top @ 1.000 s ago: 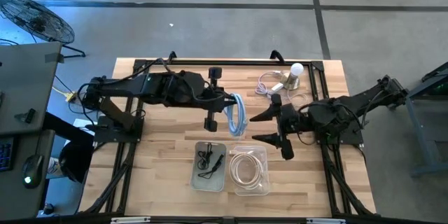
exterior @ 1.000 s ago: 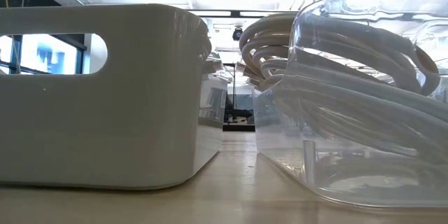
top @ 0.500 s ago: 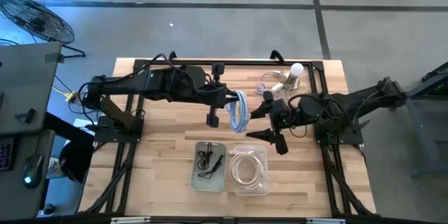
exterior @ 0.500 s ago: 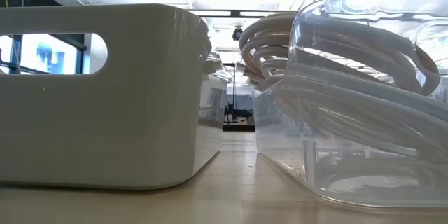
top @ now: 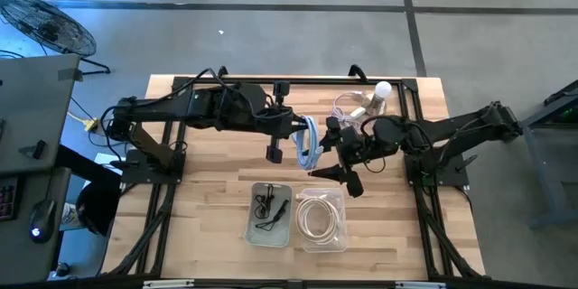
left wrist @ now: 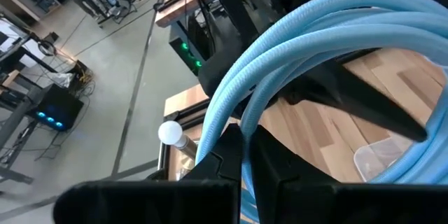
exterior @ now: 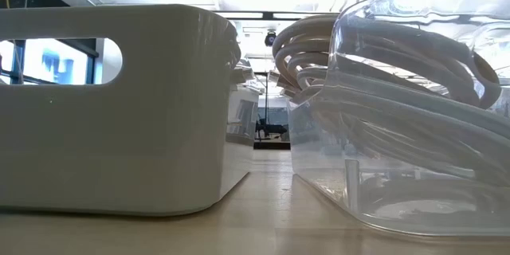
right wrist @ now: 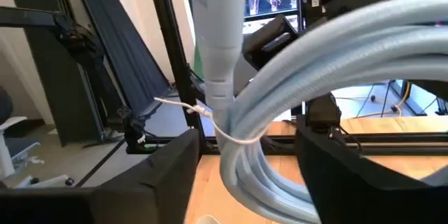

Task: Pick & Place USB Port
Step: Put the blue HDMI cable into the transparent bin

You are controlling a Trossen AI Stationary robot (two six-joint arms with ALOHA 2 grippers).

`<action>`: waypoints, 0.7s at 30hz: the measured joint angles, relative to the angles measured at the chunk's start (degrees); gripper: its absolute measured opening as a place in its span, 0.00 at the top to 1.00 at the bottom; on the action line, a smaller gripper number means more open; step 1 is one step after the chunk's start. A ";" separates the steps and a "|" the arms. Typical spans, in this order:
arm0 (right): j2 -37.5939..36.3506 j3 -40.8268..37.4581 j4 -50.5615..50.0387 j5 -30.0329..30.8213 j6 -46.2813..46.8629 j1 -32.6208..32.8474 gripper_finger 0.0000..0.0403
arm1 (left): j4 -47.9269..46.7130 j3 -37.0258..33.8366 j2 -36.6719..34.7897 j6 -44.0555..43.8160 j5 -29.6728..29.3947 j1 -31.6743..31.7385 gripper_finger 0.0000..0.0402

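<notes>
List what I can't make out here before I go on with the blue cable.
- Left gripper: its fingertips are hidden by the blue cable in the high view.
- Cable plugs: too small in the high view, cropped in both wrist views.
- Low view: the white bin and clear bin block both arms.
- Right gripper: open around the cable; contact unclear.

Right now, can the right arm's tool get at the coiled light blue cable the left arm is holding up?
Probably yes: the right tool is open, its fingers straddling the coiled light blue cable held by the left tool, nothing between.
</notes>
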 joint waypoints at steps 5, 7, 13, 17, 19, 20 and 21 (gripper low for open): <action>0.11 0.00 0.01 -0.91 -0.42 -0.15 0.67 | -0.08 0.00 0.00 0.00 -0.02 0.00 0.99; 0.13 0.00 -0.20 -1.10 -0.48 -0.52 0.83 | -0.09 0.00 0.00 -0.01 -0.17 0.03 0.99; 0.13 0.02 -1.27 -0.40 0.27 -1.27 0.93 | -0.63 -0.02 0.76 -0.14 -0.46 0.11 0.98; 0.13 0.02 -1.77 0.29 -0.22 -0.59 0.93 | -0.67 0.00 1.17 -0.10 -0.44 0.09 0.98; 0.17 0.02 -1.90 1.81 -0.36 -0.01 0.93 | -0.87 -0.02 1.18 -0.04 -0.37 0.08 0.97; 0.14 0.02 -2.08 1.95 -0.53 0.17 0.93 | -0.96 0.08 1.05 -0.02 -0.22 0.01 0.96; -0.01 0.02 -2.26 2.26 -0.61 0.36 0.93 | -1.10 0.39 0.90 0.00 -0.26 -0.13 0.96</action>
